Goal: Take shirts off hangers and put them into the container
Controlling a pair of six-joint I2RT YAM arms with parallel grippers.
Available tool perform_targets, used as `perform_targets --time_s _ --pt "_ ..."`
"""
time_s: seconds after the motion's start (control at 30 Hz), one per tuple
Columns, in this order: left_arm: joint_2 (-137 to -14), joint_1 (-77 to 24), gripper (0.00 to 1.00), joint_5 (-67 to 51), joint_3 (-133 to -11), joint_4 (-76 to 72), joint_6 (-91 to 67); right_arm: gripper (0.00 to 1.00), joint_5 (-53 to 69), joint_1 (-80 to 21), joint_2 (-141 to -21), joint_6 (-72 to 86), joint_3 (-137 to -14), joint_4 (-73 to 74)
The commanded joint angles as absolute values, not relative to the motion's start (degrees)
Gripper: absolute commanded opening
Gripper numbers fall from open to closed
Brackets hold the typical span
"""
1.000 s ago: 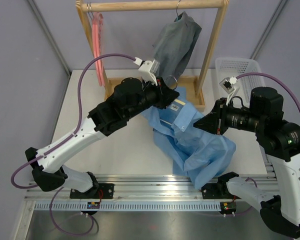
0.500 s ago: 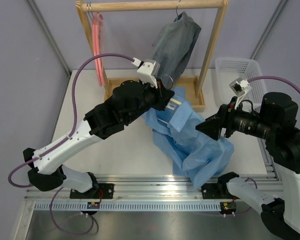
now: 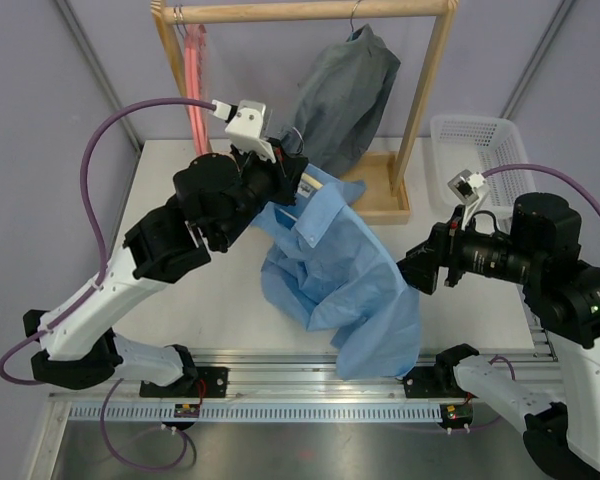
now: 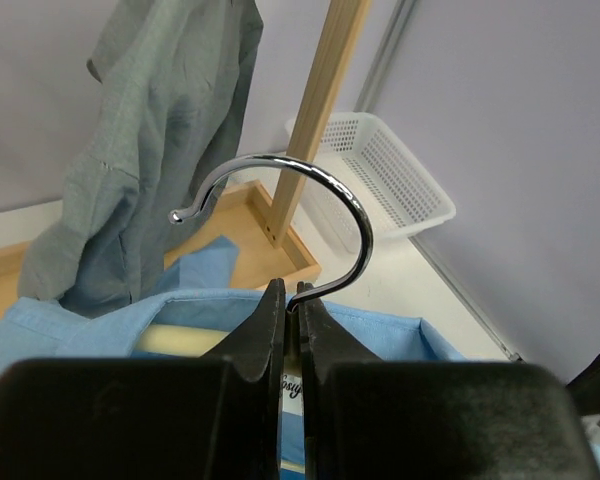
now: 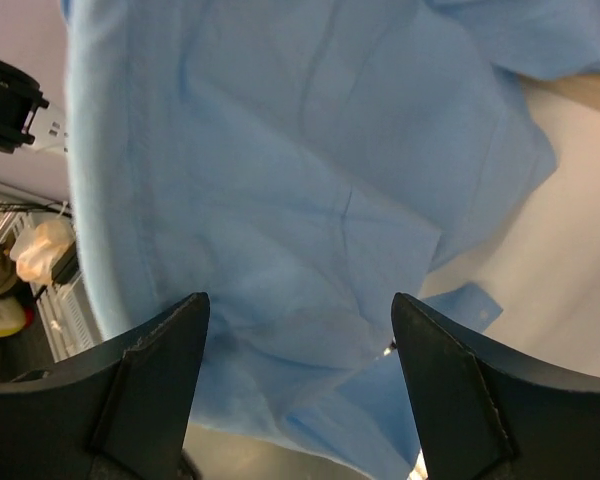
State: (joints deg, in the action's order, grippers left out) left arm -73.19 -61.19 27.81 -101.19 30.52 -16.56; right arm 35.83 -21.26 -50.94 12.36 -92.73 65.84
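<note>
Light blue collared cloth shirt (image 3: 330, 265), slung from a gripped hanger, mid-table (image 3: 230, 310).

Wooden clothes rack (image 3: 280, 12) at the far edge, a dark grey collared shirt (image 3: 345, 95) hanging on it. The blue shirt drapes from far left down to the near table edge, well apart from the white lattice plastic basket (image 3: 480, 140) at far right. Pale cream curved hanger (image 4: 175, 338) sits inside the collar. The left gripper (image 4: 292, 292) is clamped on its chrome metal hook (image 4: 320, 185). Right gripper (image 5: 298, 320): jaws wide, holding nothing, facing the shirt's right side. Risks, as judged: the thin hook may pivot in the clamp and swing the load; a pinch through both cloth layers would trap the hanger; the low hem may slip over the near edge.
</note>
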Motion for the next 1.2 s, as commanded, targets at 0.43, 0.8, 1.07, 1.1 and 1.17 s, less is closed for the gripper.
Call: perform_targets --time_s 0.43,0.8,1.07,1.1,1.17 --pt "-81.13 -59.77 0.00 34.63 -107.24 26.64 -14.32 0.91 30.76 -21.36 -42.45 13.71 -95.18 64.51" --pt "-83.49 -58.45 0.00 32.09 -111.88 26.72 -14.68 0.94 34.45 -21.36 -42.54 12.57 -86.14 63.02" --pt "-86.92 -56.34 0.00 28.74 -118.81 28.30 -15.73 0.81 36.38 -21.27 -42.89 12.22 -81.74 60.73" --pt "-87.53 -55.64 0.00 28.13 -119.52 28.56 -15.65 0.73 36.73 -21.27 -42.89 11.87 -81.48 60.99" --pt "-88.06 -54.06 0.00 27.16 -121.54 29.62 -15.91 0.33 36.91 -21.27 -42.80 11.60 -81.39 61.08"
